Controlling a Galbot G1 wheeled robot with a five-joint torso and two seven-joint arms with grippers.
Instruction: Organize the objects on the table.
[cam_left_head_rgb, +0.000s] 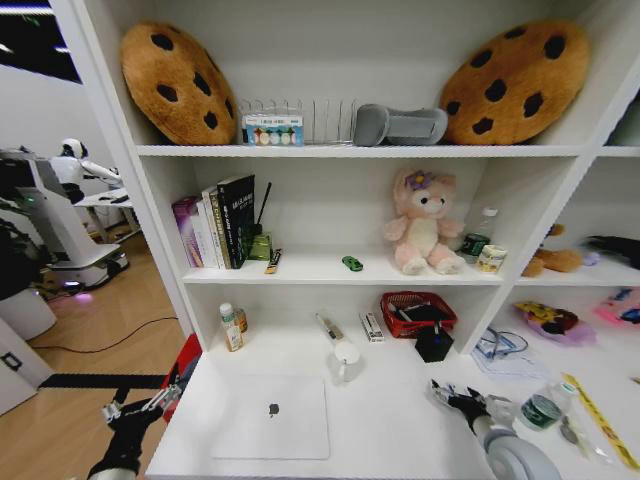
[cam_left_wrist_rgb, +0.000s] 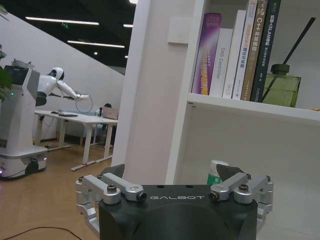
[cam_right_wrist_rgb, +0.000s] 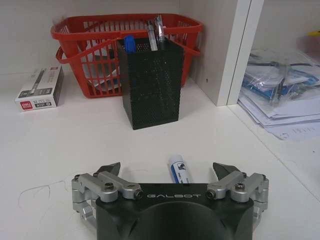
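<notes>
The right gripper (cam_right_wrist_rgb: 167, 175) hangs low over the table (cam_right_wrist_rgb: 75, 150), jaws spread wide and empty. A marker (cam_right_wrist_rgb: 180, 170) lies between the 2 tips, pointing toward the mesh cup (cam_right_wrist_rgb: 152, 82) just beyond. To grip it well, I judge: drop straight, centre it, clench mid-barrel. The left gripper (cam_left_wrist_rgb: 175, 182) waits released off the table's left end.

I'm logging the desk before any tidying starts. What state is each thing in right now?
Laptop: lid closed, flat on the table.
White mug: upright.
Black mesh pen holder: upright, pens standing inside.
Red basket: upright, handles down, behind the holder.
Marker: lying flat between the right tool's fingers, not gripped.
Right tool: open, low over the table.
Left tool: open, empty, beside the shelf's edge.
</notes>
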